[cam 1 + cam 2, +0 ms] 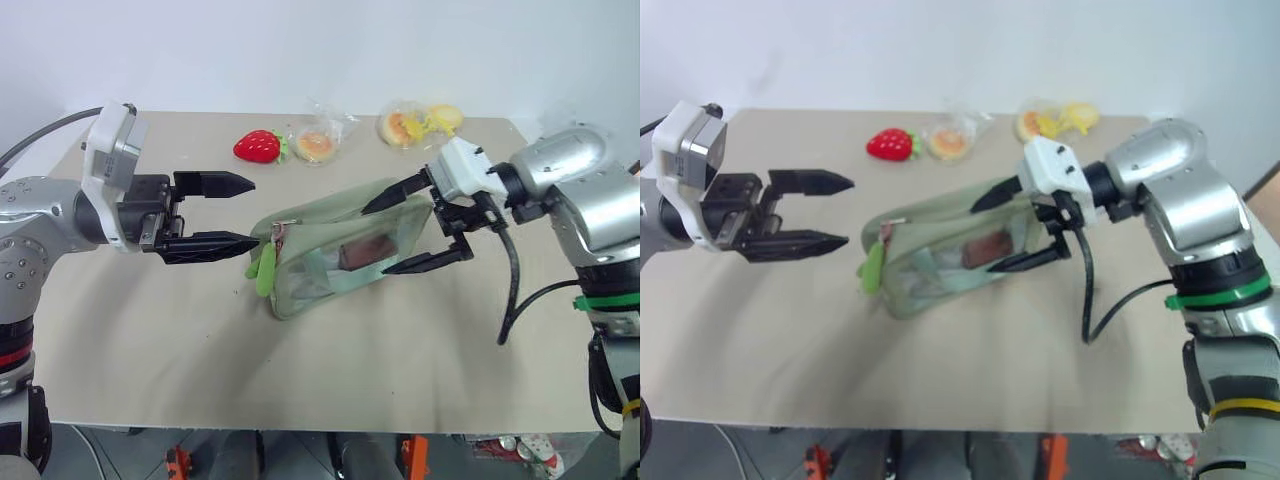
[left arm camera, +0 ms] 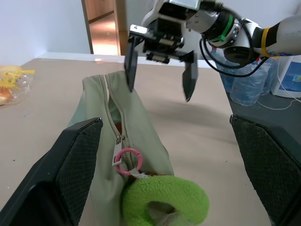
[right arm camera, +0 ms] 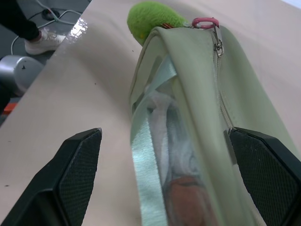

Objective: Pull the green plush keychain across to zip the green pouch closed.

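The green pouch (image 1: 345,245) lies in the middle of the table, with its clear window facing the near edge. The green plush keychain (image 1: 265,270) hangs at the pouch's left end from a pink ring (image 2: 129,162) beside the zipper slider. My left gripper (image 1: 240,212) is open and level, its tips just left of that end and touching nothing. My right gripper (image 1: 378,240) is open and over the pouch's right end, one finger above its top and one in front. In the right wrist view the pouch (image 3: 188,117) runs between the fingers towards the keychain (image 3: 150,19).
A red plush strawberry (image 1: 258,146) and wrapped pastries (image 1: 315,143) (image 1: 405,125) lie along the far side of the table (image 1: 150,350). The near half of the table is bare. Water bottles (image 2: 244,80) stand off the table beyond my right arm.
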You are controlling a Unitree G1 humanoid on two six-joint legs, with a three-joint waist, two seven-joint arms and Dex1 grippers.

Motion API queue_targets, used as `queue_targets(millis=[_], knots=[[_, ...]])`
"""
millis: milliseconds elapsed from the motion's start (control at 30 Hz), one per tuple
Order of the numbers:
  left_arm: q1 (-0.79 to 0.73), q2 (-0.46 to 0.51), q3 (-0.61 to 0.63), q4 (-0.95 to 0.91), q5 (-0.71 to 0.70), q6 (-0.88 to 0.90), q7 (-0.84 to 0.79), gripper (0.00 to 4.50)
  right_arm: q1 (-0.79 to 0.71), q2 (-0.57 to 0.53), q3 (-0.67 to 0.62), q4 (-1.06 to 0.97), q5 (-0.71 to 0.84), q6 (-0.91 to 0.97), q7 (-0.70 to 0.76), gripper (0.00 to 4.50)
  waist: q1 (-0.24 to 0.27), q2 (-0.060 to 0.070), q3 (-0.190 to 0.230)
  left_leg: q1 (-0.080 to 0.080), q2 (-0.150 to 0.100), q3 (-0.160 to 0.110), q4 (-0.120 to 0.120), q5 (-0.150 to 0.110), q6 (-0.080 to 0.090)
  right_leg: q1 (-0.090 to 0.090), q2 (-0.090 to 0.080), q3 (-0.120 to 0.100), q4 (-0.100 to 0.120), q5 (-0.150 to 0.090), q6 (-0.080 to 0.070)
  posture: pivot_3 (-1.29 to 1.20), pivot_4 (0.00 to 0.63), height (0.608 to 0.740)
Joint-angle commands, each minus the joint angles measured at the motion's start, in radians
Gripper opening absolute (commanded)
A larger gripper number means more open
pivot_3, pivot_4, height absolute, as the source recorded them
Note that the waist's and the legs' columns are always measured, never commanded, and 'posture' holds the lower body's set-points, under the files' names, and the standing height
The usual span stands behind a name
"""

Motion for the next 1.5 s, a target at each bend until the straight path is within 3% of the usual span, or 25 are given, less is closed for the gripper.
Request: queue_targets(millis=[33, 300, 333, 433, 567, 633, 700, 833, 1133, 1300, 1500], knots=[[0.025, 0.020, 0.049, -0.033, -0.016, -0.005, 0.005, 4.50, -0.070, -0.022, 0.042, 0.045, 0.018, -0.070, 0.053, 4.49, 0.000, 0.000, 0.000, 0.000, 0.000, 0.000, 0.000, 0.000, 0.000, 0.000, 0.000, 0.000, 0.001, 0.000, -0.001, 0.00, 0.150, 0.740], [0.089, 0.007, 0.080, -0.047, -0.009, -0.023, 0.041, 4.50, -0.095, -0.032, 0.165, 0.100, 0.005, -0.170, 0.053, 4.49, 0.001, 0.000, 0.000, 0.000, 0.001, -0.001, 0.000, 0.000, 0.000, -0.002, 0.002, -0.001, 0.003, -0.002, -0.003, 0.00, 0.150, 0.740], [0.091, 0.005, 0.086, -0.046, -0.015, -0.021, 0.045, 4.50, -0.096, -0.025, 0.170, 0.111, -0.008, -0.187, 0.053, 4.24, 0.001, 0.000, 0.000, 0.000, 0.001, -0.001, 0.000, 0.000, 0.000, -0.002, 0.002, -0.001, 0.003, -0.002, -0.003, 0.00, 0.150, 0.740], [0.097, 0.000, 0.101, -0.041, -0.021, -0.023, 0.056, 4.50, -0.101, 0.031, 0.162, 0.172, -0.084, -0.231, 0.053, 4.24, 0.000, 0.000, 0.000, 0.000, 0.001, -0.001, 0.000, 0.000, 0.000, -0.002, 0.002, -0.001, 0.003, -0.002, -0.003, 0.00, 0.150, 0.740], [0.113, 0.004, 0.112, -0.057, -0.025, -0.023, 0.062, 4.50, -0.095, 0.051, 0.164, 0.207, -0.128, -0.278, 0.052, 3.04, 0.000, 0.000, 0.000, 0.000, 0.001, -0.001, 0.000, 0.000, 0.000, -0.001, 0.002, -0.001, 0.004, -0.001, -0.003, 0.00, 0.150, 0.740], [0.119, 0.005, 0.122, -0.065, -0.035, -0.020, 0.073, 4.50, -0.093, 0.054, 0.159, 0.218, -0.134, -0.292, 0.053, 1.79, 0.001, 0.000, 0.000, 0.000, 0.001, -0.002, 0.000, 0.000, 0.000, -0.001, 0.002, -0.001, 0.004, -0.001, -0.003, 0.00, 0.150, 0.740], [0.126, 0.002, 0.135, -0.068, -0.043, -0.020, 0.087, 4.50, -0.097, 0.046, 0.162, 0.225, -0.131, -0.301, 0.053, 1.50, 0.001, 0.000, 0.000, 0.000, 0.001, -0.002, 0.000, 0.000, 0.000, -0.001, 0.002, -0.001, 0.004, -0.001, -0.003, 0.00, 0.150, 0.740], [0.141, 0.002, 0.141, -0.073, -0.049, -0.024, 0.096, 4.50, -0.105, 0.026, 0.178, 0.230, -0.124, -0.313, 0.053, 0.02, 0.001, 0.000, 0.000, 0.000, 0.001, -0.002, 0.000, 0.000, 0.000, -0.001, 0.002, -0.001, 0.004, -0.001, -0.003, 0.00, 0.150, 0.740], [0.145, -0.032, 0.121, -0.075, -0.050, -0.032, 0.117, 4.50, -0.180, 0.082, 0.101, 0.328, -0.214, -0.275, 0.028, 0.02, 0.001, 0.000, 0.000, 0.000, 0.001, -0.002, 0.001, 0.001, -0.001, -0.001, 0.003, -0.001, 0.004, 0.000, -0.003, 0.00, 0.150, 0.740], [0.149, -0.054, 0.120, -0.088, -0.055, -0.031, 0.126, 4.50, -0.251, 0.117, 0.068, 0.273, -0.239, 0.057, -0.076, 0.02, 0.000, 0.000, 0.000, 0.000, 0.001, -0.002, 0.001, 0.001, -0.001, -0.002, 0.003, -0.001, 0.005, 0.001, -0.006, 0.00, 0.150, 0.740], [0.151, -0.074, 0.116, -0.081, -0.053, -0.034, 0.130, 4.50, -0.173, 0.004, 0.031, -0.014, -0.196, 0.273, -0.006, 0.02, 0.005, 0.000, 0.000, -0.002, 0.001, -0.005, 0.000, 0.001, -0.002, -0.003, 0.003, -0.002, 0.007, 0.000, -0.011, 0.00, 0.150, 0.740]])
